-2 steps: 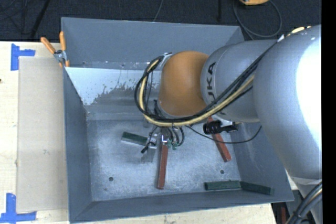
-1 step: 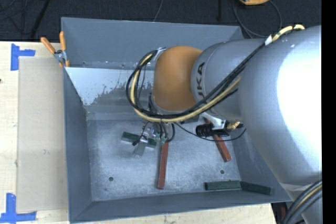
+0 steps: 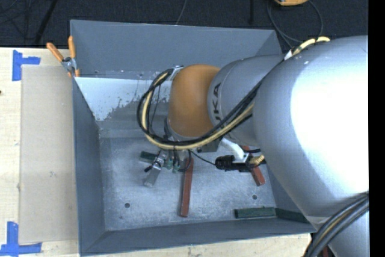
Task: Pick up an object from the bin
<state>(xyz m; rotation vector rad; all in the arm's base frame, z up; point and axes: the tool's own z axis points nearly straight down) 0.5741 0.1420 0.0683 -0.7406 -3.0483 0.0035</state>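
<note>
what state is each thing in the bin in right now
gripper: low inside the bin, left of centre
small grey piece: lying on the floor beside the gripper
reddish-brown stick: lying flat, mid-floor
dark green bar: lying flat along the near wall
short reddish piece: lying flat beside the arm

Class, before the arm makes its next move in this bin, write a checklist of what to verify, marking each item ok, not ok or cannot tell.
1. The hand is low in the bin, among the things: ok.
2. Things within reach: ok; a small grey piece and a long brown stick lie right by the hand.
3. A thing held in the hand: cannot tell; the orange cover hides it from above.
4. The dark green bar is out of the way: ok; it lies apart by the near wall.
</note>
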